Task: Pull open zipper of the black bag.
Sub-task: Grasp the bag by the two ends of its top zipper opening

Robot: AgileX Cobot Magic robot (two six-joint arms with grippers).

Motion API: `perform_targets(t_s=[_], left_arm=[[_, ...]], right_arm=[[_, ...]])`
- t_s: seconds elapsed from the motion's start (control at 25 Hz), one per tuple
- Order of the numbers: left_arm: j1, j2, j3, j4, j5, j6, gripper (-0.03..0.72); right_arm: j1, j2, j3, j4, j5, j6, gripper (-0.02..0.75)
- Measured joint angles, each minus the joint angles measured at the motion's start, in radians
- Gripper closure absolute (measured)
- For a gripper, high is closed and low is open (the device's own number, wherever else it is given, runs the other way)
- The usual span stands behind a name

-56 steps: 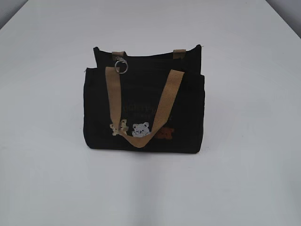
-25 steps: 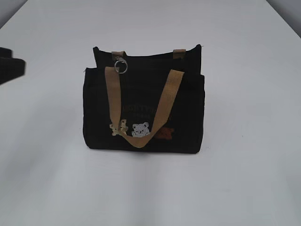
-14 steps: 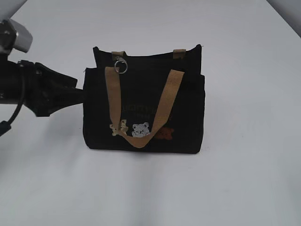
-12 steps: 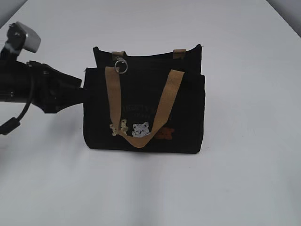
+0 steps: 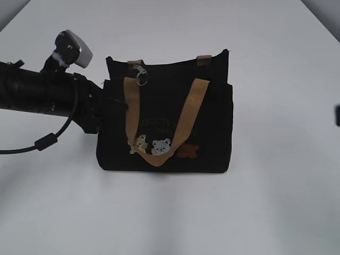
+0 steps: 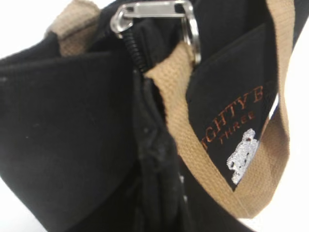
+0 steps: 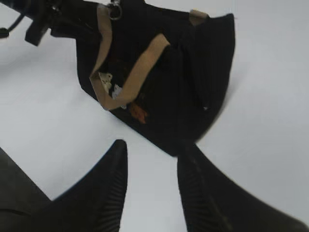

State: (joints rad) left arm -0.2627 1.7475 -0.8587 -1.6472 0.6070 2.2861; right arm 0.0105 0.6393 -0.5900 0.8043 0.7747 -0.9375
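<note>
The black bag stands upright mid-table, tan handle hanging down its front. Its zipper runs along the top edge, shut, with the silver ring pull at the left end. My left gripper is at the bag's left side, shut on a bunched fold of the black fabric. Up close, the zipper teeth and the metal pull sit just above that fold. My right gripper hovers open and empty over the table, short of the bag's right corner.
The white table surrounds the bag. The left arm and its cable lie along the left of the table. Only a dark sliver of the right gripper shows at the exterior view's right edge.
The left arm came in from the left, reached the bag's left side and closed on it. The bag shifted slightly right and the ring swung. The right gripper's tip appeared at the right edge.
</note>
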Motion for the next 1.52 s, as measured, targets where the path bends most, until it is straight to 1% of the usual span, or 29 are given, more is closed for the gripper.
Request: perform_targets(t_s=[0.08,0.12,0.2,0.24,0.32,0.4,0.56,0.68,0.8,1.16,1.52], left_arm=[[-0.001,0.000,0.000,-0.004,-0.002,0.000,0.623],[-0.001,0.000,0.000,-0.004,-0.002,0.000,0.623],[-0.002,-0.001,0.000,-0.006,-0.002,0.000,0.623],[-0.003,-0.001,0.000,-0.006,-0.004,0.000,0.623],[-0.003,-0.001,0.000,-0.007,-0.004,0.000,0.623],[-0.003,-0.001,0.000,-0.007,-0.004,0.000,0.623],[-0.003,-0.001,0.000,-0.007,-0.004,0.000,0.623],[-0.003,-0.001,0.000,-0.007,-0.004,0.000,0.623],[-0.003,-0.001,0.000,-0.007,-0.004,0.000,0.623],[-0.004,-0.001,-0.001,-0.009,-0.003,0.000,0.623],[-0.004,-0.001,-0.001,-0.009,-0.002,0.000,0.623]], right_arm=[[0.021,0.218,-0.066,0.153,-0.027,-0.138,0.456],[0.046,0.322,-0.112,0.210,-0.039,-0.168,0.456],[0.106,0.500,-0.211,0.313,-0.048,-0.171,0.456],[0.144,0.592,-0.274,0.344,-0.047,-0.137,0.456],[0.215,0.753,-0.392,0.369,-0.047,-0.044,0.456],[0.271,0.904,-0.517,0.370,-0.037,0.033,0.456],[0.353,1.102,-0.696,0.350,-0.011,0.147,0.456],[0.377,1.183,-0.764,0.316,-0.009,0.228,0.456],[0.380,1.225,-0.785,0.298,-0.022,0.276,0.456],[0.380,1.254,-0.787,0.292,-0.118,0.291,0.456],[0.380,1.274,-0.790,0.354,-0.128,0.284,0.456]])
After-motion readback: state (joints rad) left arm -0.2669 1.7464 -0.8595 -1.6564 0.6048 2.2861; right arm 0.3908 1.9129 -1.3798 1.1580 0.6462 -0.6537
